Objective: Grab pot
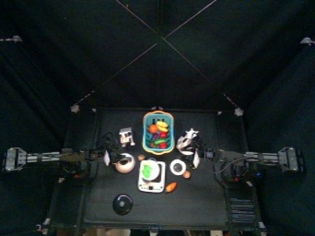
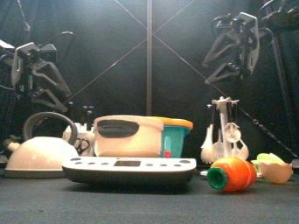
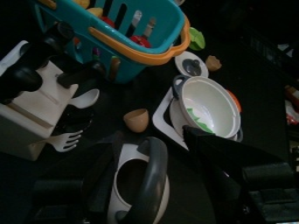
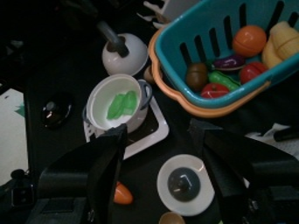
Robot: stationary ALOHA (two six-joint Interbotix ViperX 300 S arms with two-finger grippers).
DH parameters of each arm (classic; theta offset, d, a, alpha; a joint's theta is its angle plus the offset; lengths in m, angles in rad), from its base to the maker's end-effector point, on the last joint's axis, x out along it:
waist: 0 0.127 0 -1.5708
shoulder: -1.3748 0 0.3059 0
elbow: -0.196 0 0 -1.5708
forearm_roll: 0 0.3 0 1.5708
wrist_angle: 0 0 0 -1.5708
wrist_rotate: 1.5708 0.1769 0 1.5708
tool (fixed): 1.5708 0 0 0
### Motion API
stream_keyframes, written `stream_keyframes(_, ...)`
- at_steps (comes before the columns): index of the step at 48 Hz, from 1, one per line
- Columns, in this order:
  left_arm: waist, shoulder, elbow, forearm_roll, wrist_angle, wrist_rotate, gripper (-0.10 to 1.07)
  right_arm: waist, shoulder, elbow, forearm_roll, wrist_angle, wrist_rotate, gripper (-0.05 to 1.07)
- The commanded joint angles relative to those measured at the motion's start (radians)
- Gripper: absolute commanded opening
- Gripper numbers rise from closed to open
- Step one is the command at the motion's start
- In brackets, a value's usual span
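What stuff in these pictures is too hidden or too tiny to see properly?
- Pot: in the front view its inside cannot be seen.
- Basket: the right wrist view's edge cuts it off; in the front view the pot covers most of it.
- Kettle: the left wrist view's bottom edge cuts it off.
- Top view: the food in the basket is too small to see properly.

Both arms hang raised: left gripper [image 3: 193,188] and right gripper [image 4: 158,144] open-fingered

Possibly a pot [image 2: 128,137] on scale [image 2: 128,170]
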Motion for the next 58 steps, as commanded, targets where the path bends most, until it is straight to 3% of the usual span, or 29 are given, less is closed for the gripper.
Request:
stream_keyframes(1, -0.002, 0.002, -0.012, -0.002, -0.021, 0.0, 0.92, 0.034, -0.018, 0.009, 0.041, 0.057, 0.0, 0.91)
stream_keyframes(13, 0.0, 0.002, -0.011, -0.002, -0.025, 0.0, 0.92, 0.101, -0.028, 0.04, 0.213, 0.357, 0.015, 0.91)
stream_keyframes(18, 0.0, 0.002, -0.012, -0.002, -0.026, 0.0, 0.92, 0.094, -0.028, 0.046, 0.275, 0.413, 0.071, 0.91)
stream_keyframes(25, 0.002, 0.002, -0.005, -0.002, -0.026, 0.0, 0.92, 0.091, -0.026, 0.064, 0.222, 0.43, 0.19, 0.91)
stream_keyframes(32, -0.002, 0.002, 0.005, -0.002, -0.028, 0.0, 0.92, 0.103, -0.017, 0.084, 0.112, 0.387, 0.33, 0.91)
stream_keyframes(41, -0.014, 0.005, 0.012, 0.002, -0.091, 0.002, 0.92, 0.11, 0.017, 0.072, -0.055, 0.143, 0.518, 0.91)
stream_keyframes(49, -0.02, 0.018, 0.015, 0.002, -0.114, 0.002, 0.92, 0.103, 0.155, 0.021, -0.146, -0.048, 0.67, 0.91)
stream_keyframes(58, -0.018, 0.02, 0.026, 0.0, -0.114, 0.002, 0.92, 0.109, 0.327, -0.098, -0.196, -0.057, 0.738, 0.91)
